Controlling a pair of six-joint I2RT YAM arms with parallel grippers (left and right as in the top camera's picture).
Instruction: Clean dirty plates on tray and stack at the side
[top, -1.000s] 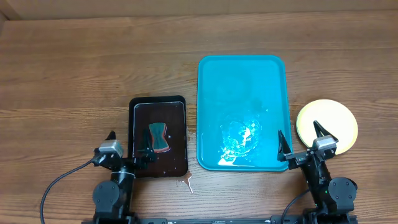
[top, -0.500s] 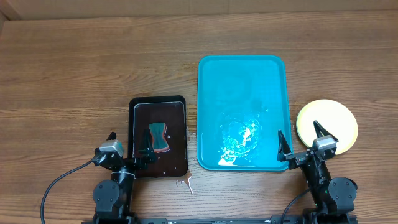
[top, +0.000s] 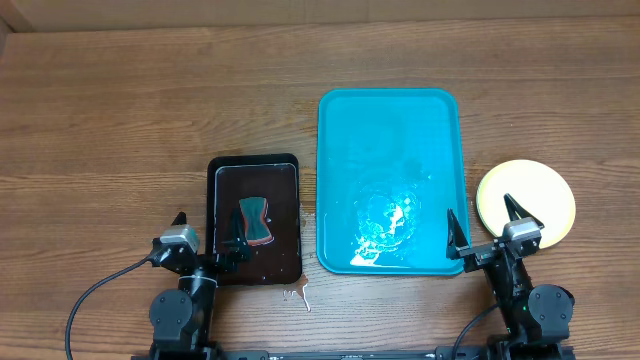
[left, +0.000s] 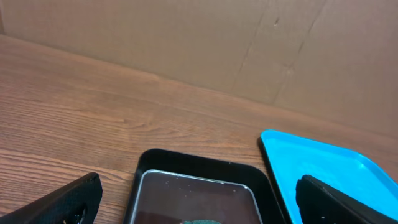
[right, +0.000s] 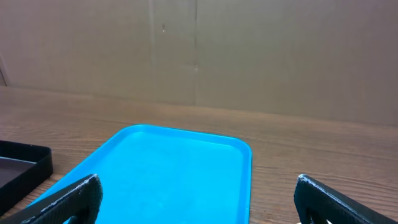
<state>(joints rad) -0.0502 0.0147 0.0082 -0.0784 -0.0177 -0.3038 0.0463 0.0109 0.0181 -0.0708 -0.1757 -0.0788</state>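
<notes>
The turquoise tray (top: 390, 120) lies in the middle of the table with no plates on it; a wet sheen shows near its front. It also shows in the left wrist view (left: 323, 165) and the right wrist view (right: 180, 168). A pale yellow-green plate (top: 540, 195) lies on the table right of the tray; whether more plates lie under it I cannot tell. My left gripper (top: 208, 232) is open and empty at the front edge, over the black tray. My right gripper (top: 487, 226) is open and empty at the tray's front right corner, beside the plate.
A black tray (top: 255, 220) with water and a sponge (top: 256, 220) stands left of the turquoise tray. A small wet spot (top: 300, 294) lies on the table in front of it. A cardboard wall (right: 199, 50) stands behind the table.
</notes>
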